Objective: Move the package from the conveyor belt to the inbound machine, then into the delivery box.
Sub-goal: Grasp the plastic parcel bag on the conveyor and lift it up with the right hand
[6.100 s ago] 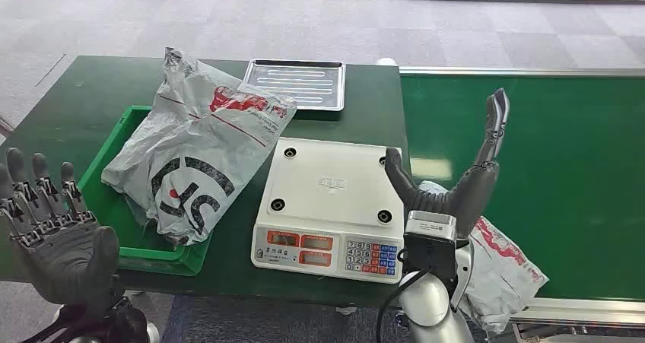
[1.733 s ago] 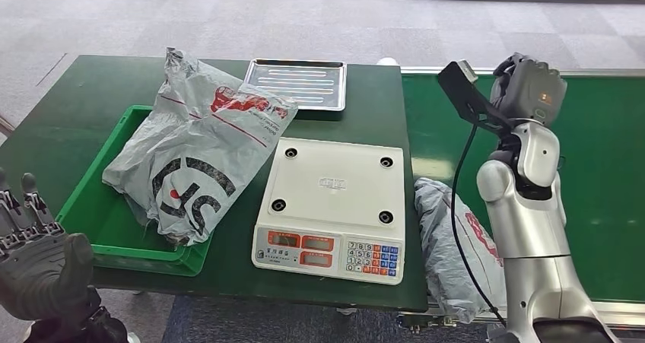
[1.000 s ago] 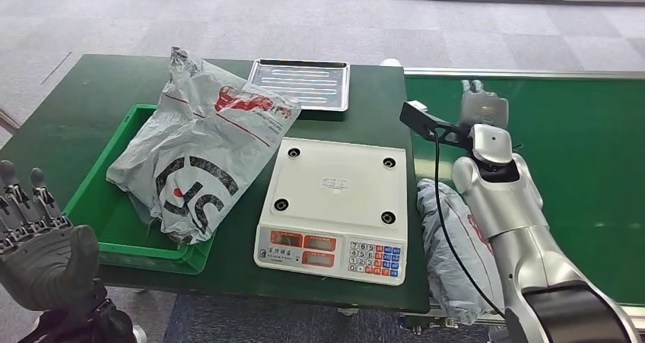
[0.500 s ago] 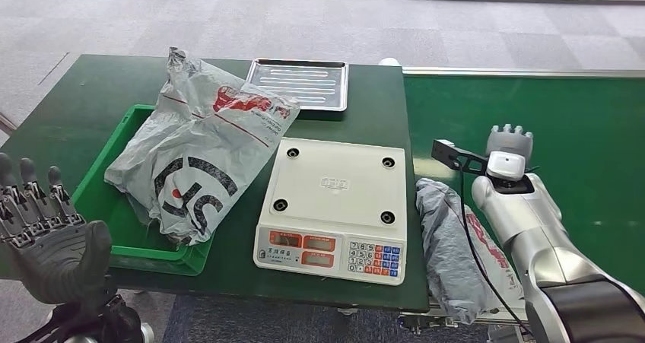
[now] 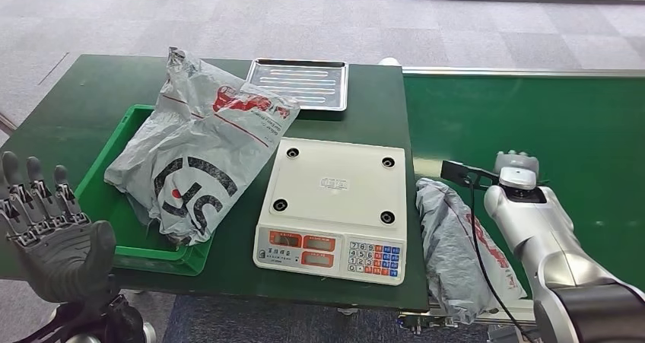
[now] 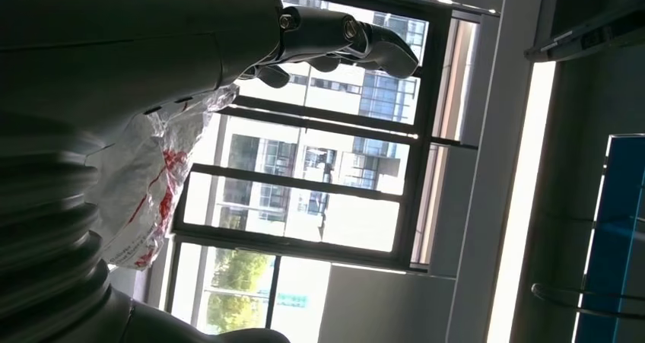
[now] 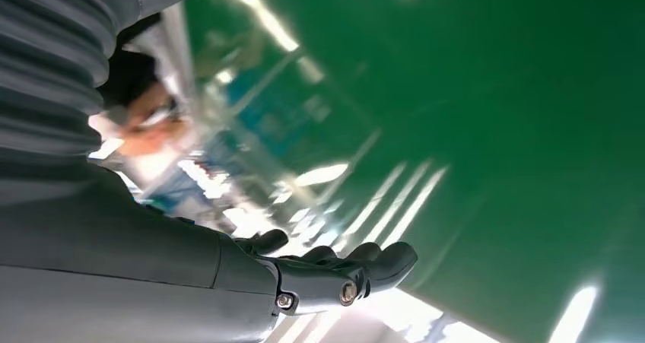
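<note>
Package point(image 5: 456, 244) lies on conveyor belt point(image 5: 563, 122) beside right hand point(image 5: 517, 163).

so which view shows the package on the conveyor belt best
The head view: the grey package lies whole on the near edge of the conveyor belt, between the scale and the right arm. The right wrist view shows green belt, blurred, without the package. The left wrist view looks up at windows.

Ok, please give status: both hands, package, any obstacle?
Left hand open, raised. Right hand low over belt, empty. Package on belt edge beside scale. Nothing in the way.
</note>
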